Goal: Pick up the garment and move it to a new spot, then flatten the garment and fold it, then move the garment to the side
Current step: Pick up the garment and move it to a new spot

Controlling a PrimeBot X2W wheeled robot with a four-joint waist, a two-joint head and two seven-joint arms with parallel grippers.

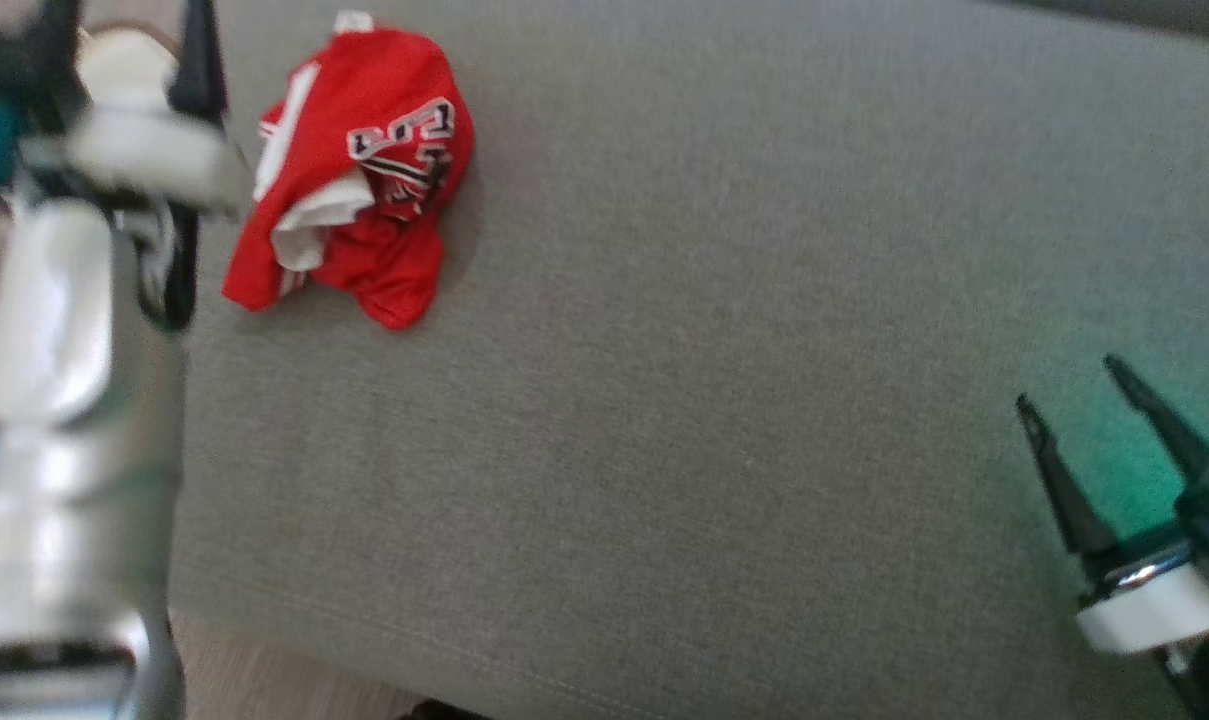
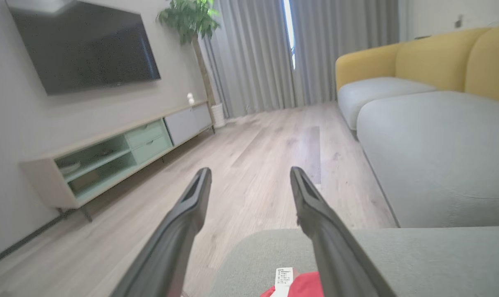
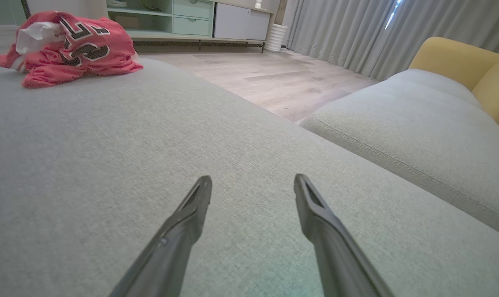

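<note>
A crumpled red garment (image 1: 354, 170) lies on a broad grey seat cushion (image 1: 714, 400), close to the cushion's far left corner in the head view. It is a sports shirt with white trim and black-and-white lettering, bunched into a loose heap with a fold of white lining turned out near its middle. Nothing grips it.

The left end effector (image 2: 250, 171) has its two dark fingers spread wide and holds nothing. In the left wrist view it points out over the cushion's edge toward a wooden floor (image 2: 266, 136), with the garment's red edge and a small white label (image 2: 284, 277) showing at the bottom between the fingers. In the head view the pale left arm (image 1: 44, 330) is blurred and stands just beside the garment's left side; I cannot tell whether it touches the cloth.

The right end effector (image 1: 1069, 385) is also spread and empty, hovering low above bare cushion at the near right, well apart from the garment. A green glow tints the fabric beside it.

Around the room, the left wrist view shows a wall television (image 2: 88, 45), a low cabinet (image 2: 109, 156) with pale green drawers, a potted plant (image 2: 189, 18), grey curtains (image 2: 253, 53) and a yellow-backed sofa (image 2: 439, 57).
</note>
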